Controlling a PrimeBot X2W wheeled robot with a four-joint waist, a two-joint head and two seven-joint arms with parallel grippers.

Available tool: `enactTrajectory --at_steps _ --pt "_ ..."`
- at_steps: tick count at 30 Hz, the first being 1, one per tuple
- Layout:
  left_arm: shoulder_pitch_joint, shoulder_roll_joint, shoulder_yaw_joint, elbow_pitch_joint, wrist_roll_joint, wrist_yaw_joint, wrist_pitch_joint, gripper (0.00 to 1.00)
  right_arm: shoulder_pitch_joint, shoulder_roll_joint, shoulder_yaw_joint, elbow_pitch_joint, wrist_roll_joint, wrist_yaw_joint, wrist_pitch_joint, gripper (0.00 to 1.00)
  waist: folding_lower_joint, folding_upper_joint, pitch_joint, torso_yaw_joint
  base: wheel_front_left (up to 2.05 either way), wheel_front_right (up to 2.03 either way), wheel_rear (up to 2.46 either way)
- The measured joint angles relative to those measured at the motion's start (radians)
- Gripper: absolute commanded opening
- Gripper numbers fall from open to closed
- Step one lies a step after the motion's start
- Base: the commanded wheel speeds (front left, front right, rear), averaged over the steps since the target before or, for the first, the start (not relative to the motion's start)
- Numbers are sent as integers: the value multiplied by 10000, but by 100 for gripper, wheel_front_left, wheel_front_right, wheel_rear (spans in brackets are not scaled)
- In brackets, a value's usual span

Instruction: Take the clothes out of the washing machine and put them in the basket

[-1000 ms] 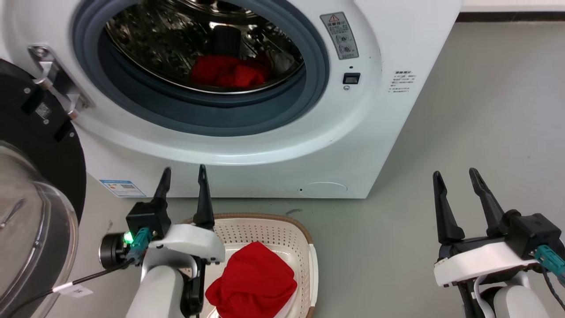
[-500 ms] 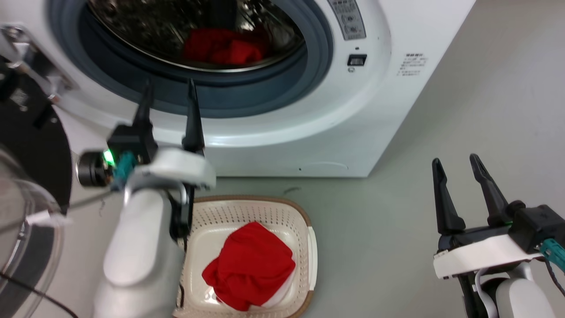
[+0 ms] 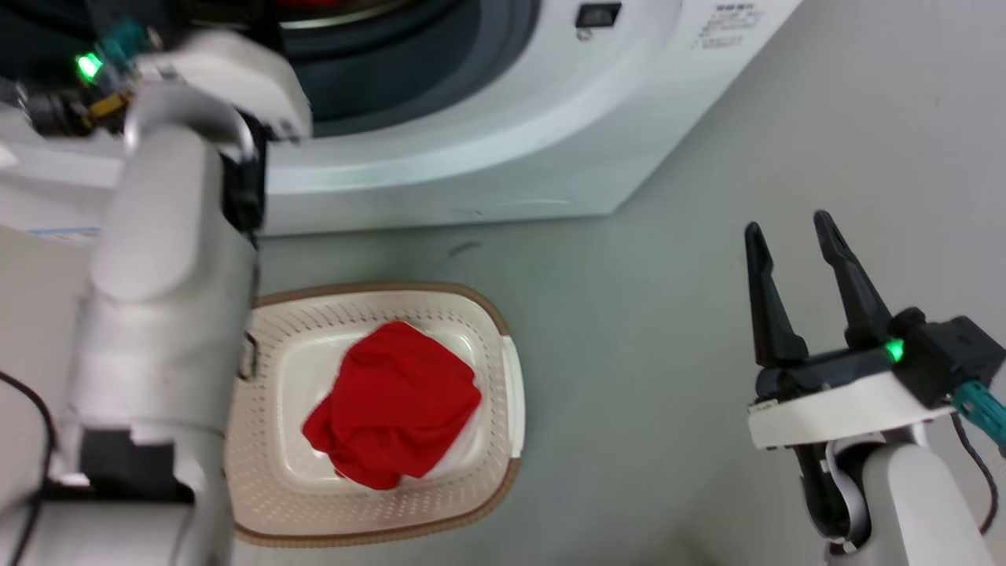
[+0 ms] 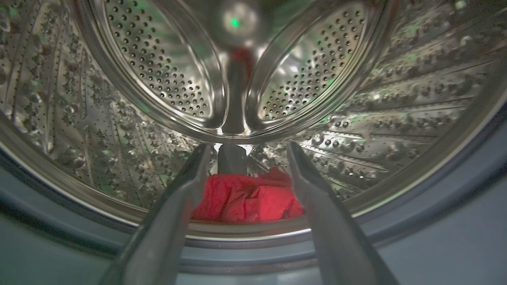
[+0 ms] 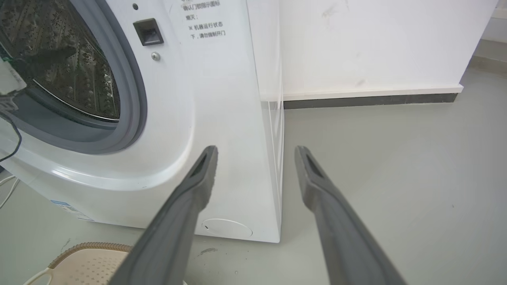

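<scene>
One red garment [image 3: 393, 405] lies bunched in the basket [image 3: 377, 288] on the floor [image 3: 629, 330] at the robot's base, and the job turns to what is left in the machine. Within a second the left forearm [image 3: 165, 275] has moved forward from beside the basket to the mouth of the washing machine [image 3: 471, 157]. The head camera has dipped too, so the machine now crowds the top of the head view. The right hand [image 3: 788, 222] has stayed low over bare floor to the machine's right, fingers well apart and holding nothing.

Where the head view clips the drum's mouth at its top edge, the left wrist view looks straight in. The left hand [image 4: 249, 147], fingers spread wide and empty, points past the grey gasket [image 4: 435, 225] into the perforated steel drum [image 4: 158, 71]. The remaining red clothes [image 4: 245, 198] sit heaped on the drum's low side, framed between the fingertips but apart from them. How many pieces make up that heap cannot be told.

The right wrist view adds the machine's side panel, a corner of the basket and the white wall [image 5: 376, 39] beyond. The task looks roughly half done, with a reach into the drum the likely next step.
</scene>
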Motion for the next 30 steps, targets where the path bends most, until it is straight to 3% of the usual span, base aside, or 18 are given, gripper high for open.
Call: enactTrajectory --at_steps 15,25,30 --pt "-3920 1413 -309 2859 355 -167 1647 100 -960 -2 1011 840 928 2 -516 100 1 -1 1791 -1663 0 0 0" --pt "-5220 2383 -447 3981 414 -337 4207 100 -1208 -6 1476 1012 1499 2 -573 100 0 -1 2449 -2629 0 0 0" --pt "-5764 2594 -546 4364 403 -339 5706 100 -1225 -2 1595 913 1643 2 -573 100 1 0 2737 -2862 0 0 0"
